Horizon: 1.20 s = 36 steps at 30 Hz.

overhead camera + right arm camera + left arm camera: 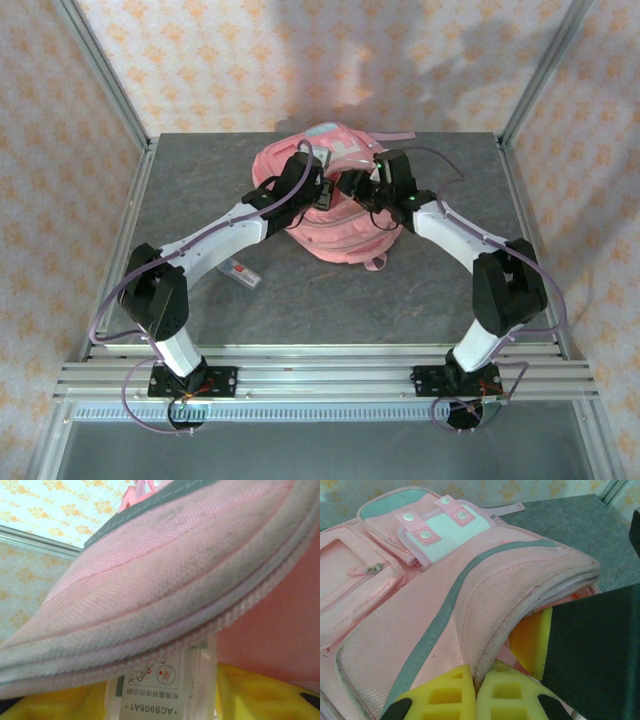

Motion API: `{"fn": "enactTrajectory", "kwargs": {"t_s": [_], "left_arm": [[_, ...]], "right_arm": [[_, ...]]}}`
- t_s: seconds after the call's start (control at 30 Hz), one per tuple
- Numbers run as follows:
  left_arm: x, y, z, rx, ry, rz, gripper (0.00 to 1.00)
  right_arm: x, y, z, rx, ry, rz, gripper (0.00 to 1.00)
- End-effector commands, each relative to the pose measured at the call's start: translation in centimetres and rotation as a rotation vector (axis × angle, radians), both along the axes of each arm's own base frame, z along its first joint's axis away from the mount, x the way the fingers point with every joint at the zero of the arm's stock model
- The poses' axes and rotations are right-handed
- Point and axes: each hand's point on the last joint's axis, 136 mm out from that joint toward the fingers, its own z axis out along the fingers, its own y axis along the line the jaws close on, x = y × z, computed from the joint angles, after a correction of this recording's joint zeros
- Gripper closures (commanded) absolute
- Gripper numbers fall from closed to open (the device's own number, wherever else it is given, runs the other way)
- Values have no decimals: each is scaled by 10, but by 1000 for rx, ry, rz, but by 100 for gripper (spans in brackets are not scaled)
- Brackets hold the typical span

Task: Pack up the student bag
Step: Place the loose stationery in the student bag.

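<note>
Near the left arm [235, 225], a small clear item [243, 273] lies on the table [330, 310], left of the middle toward the near edge and well apart from everything else. The left jaws are closed on the student bag [338, 240], their yellow pads [450, 697] pinching the rim of its top flap and holding it up. The bag sits at the middle of the far edge. The right arm [455, 235] reaches in under that flap. Whether the right jaws are open or gripping I cannot tell. A white printed label [160, 685] sits between their pads just below the zip edge [165, 625], possibly a packet, possibly the bag's own tag. The pinch is on a narrow seam, so the flap could slip out and fall onto the right jaws. Pulling back could also catch them on the zip and drag the bag.
</note>
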Motion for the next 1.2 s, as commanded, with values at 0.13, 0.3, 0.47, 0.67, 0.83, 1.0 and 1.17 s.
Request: {"fn": "enactTrajectory", "kwargs": {"t_s": [0.13, 0.3, 0.47, 0.67, 0.83, 1.0, 1.17], "left_arm": [[4, -7, 58, -118, -123, 9, 100], [6, -6, 59, -109, -121, 13, 100], [7, -7, 57, -111, -118, 15, 100], [5, -7, 60, -131, -118, 17, 100], [3, -7, 64, -140, -121, 12, 100], [1, -11, 64, -168, -112, 0, 100], [-3, -12, 54, -215, -93, 5, 100]], "right_arm": [[-6, 6, 15, 71, -82, 43, 43], [-17, -1, 6, 27, -87, 47, 36], [-19, -3, 8, 30, -105, 42, 39], [1, 3, 3, 50, -116, 20, 92], [16, 12, -17, 60, -61, 13, 93], [14, 50, 2, 215, -110, 123, 82], [3, 68, 25, 370, -179, 187, 68]]}}
